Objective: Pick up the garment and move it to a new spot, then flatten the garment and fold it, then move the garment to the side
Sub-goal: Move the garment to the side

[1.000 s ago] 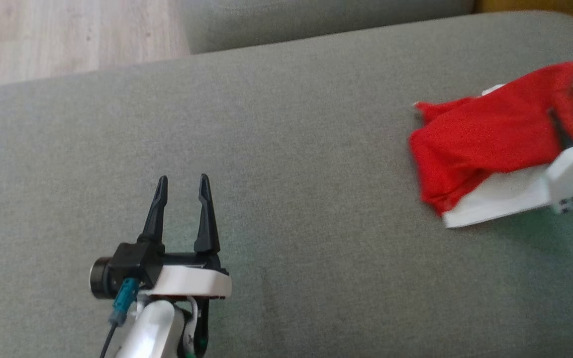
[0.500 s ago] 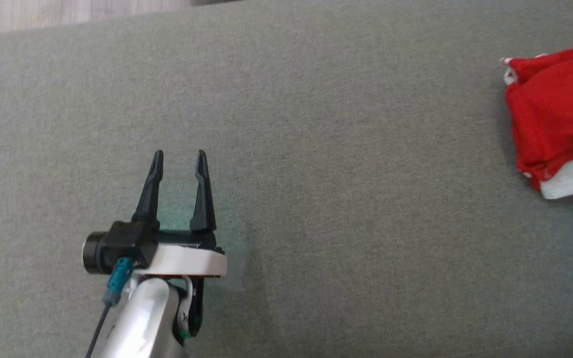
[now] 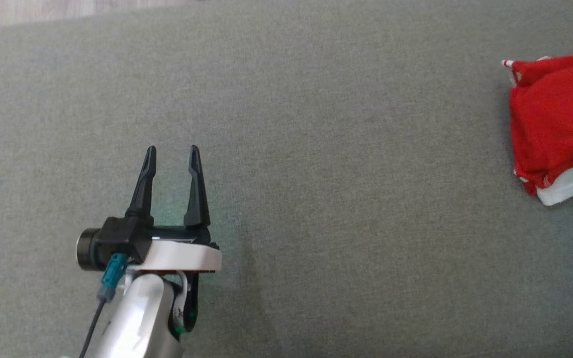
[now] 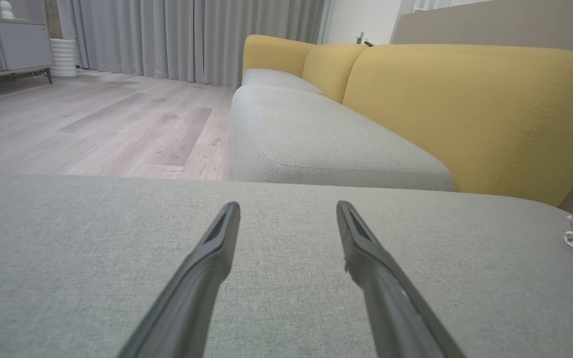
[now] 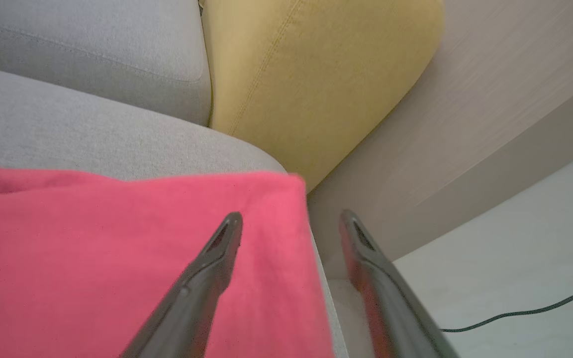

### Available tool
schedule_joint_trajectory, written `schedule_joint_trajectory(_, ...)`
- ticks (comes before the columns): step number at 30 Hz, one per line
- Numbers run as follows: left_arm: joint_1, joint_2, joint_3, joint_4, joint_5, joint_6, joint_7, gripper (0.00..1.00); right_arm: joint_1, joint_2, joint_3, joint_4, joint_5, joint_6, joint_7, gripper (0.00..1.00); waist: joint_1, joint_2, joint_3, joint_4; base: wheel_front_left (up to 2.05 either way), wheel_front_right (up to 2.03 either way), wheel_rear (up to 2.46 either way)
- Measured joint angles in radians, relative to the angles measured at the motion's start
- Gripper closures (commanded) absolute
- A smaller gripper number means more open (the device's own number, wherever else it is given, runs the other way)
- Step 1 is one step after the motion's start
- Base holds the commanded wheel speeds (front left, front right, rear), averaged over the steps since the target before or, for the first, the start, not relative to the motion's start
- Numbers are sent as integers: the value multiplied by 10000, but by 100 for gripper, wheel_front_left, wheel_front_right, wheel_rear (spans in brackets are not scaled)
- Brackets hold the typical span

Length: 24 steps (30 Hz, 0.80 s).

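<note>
Both our pairs of jaws stand wide apart, with nothing held between them. Our left gripper (image 3: 172,149) hovers over the bare grey cushion (image 3: 346,189). The red garment (image 3: 557,119) lies well off to the right of its jaws, bunched in folds, with a white layer showing under its near edge. At our right gripper (image 5: 291,215), the garment lies beneath the left finger and its edge runs between the jaws. The right finger hangs past the cushion's end, with a yellow backrest (image 5: 306,74) ahead.
</note>
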Motion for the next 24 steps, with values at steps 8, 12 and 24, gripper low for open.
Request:
schedule_joint_trajectory(8,130,-4,40,6,-92,90,0,0,224,1103,301,-1588,-63,0,161,0,-1,0,-947,-43,0,0,0)
schedule_joint_trajectory(12,474,-2,25,-23,-182,176,0,0,261,1854,694,-2769,476,0,82,0,-2,0,-1541,2,0,0,0)
schedule_joint_trajectory(24,1242,2,-2,-282,-163,366,0,0,2497,4393,1080,-4679,2151,0,-1237,0,-2,0,-2684,365,0,0,0)
